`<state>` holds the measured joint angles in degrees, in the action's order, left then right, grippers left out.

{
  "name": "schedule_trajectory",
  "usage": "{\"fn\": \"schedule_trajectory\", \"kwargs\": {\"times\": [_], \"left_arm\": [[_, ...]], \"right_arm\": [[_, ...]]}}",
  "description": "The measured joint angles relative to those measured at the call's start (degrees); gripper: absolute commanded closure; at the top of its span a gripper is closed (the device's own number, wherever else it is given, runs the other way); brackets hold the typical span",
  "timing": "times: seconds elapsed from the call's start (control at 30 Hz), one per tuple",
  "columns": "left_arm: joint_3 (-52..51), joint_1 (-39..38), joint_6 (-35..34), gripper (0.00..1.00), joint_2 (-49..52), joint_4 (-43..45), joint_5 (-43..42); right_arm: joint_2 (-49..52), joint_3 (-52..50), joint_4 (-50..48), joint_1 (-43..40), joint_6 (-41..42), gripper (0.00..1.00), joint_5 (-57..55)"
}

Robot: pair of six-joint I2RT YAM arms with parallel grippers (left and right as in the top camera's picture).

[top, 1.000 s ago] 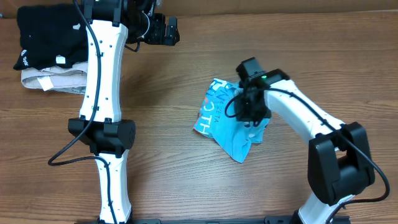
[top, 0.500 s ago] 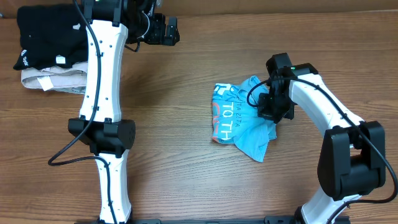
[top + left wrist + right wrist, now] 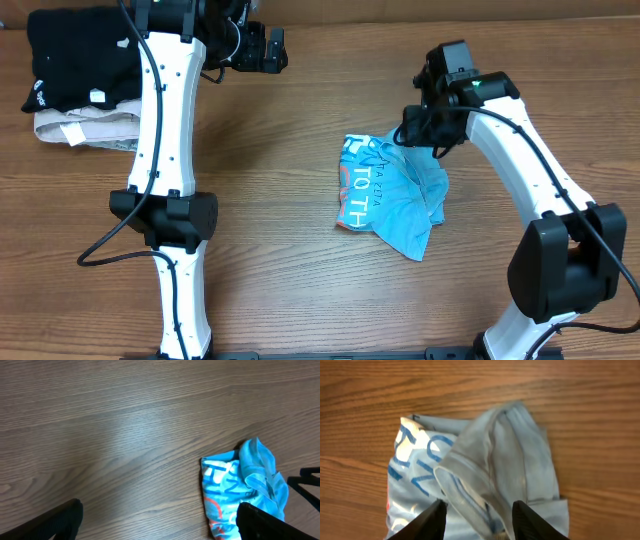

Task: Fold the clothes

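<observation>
Lying crumpled right of the table's (image 3: 300, 290) middle, the sky-blue T-shirt (image 3: 385, 200) looked thin, limp and light, best pinched at a hem edge. The right gripper (image 3: 479, 512) hung spread just above it; the left gripper (image 3: 160, 517), also spread, sat well apart.

I see a brown wood-grain table (image 3: 300, 120). Right of centre on it, the light blue T-shirt (image 3: 385, 200) lies crumpled, with white lettering facing up. At the far left sits a black folded garment (image 3: 75, 60), with a beige one (image 3: 80, 130) showing under its near edge.
</observation>
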<state>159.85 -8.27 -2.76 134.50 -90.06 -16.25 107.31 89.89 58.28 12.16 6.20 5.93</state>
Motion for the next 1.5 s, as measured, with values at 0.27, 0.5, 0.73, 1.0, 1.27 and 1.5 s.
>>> {"fn": "schedule_trajectory", "kwargs": {"times": [0.27, 0.5, 0.73, 1.0, 1.27, 1.5], "left_arm": [[0.0, 0.0, 0.0, 0.0, 0.0, 0.0, 0.7], [0.0, 0.0, 0.0, 0.0, 0.0, 0.0, 0.7], [0.0, 0.0, 0.0, 0.0, 0.0, 0.0, 0.7], [0.0, 0.0, 0.0, 0.0, 0.0, -0.2, 0.9], [0.0, 0.0, 0.0, 0.0, 0.0, -0.5, 0.9], [0.0, 0.0, 0.0, 0.0, 0.0, -0.6, 0.9]], "right_arm": [[2.6, 0.0, -0.7, 0.4, -6.1, 0.53, -0.4], [7.4, -0.2, -0.7, 2.0, -9.5, 0.48, -0.6], [8.2, -0.3, -2.7, 4.7, -9.9, 0.55, -4.3], [8.2, -0.3, -6.6, 2.8, -5.4, 0.96, -12.4], [8.2, -0.3, -8.6, -4.0, -3.5, 0.96, -11.2], [8.3, -0.3, -12.5, -10.1, -3.4, 0.96, -7.8]]}}
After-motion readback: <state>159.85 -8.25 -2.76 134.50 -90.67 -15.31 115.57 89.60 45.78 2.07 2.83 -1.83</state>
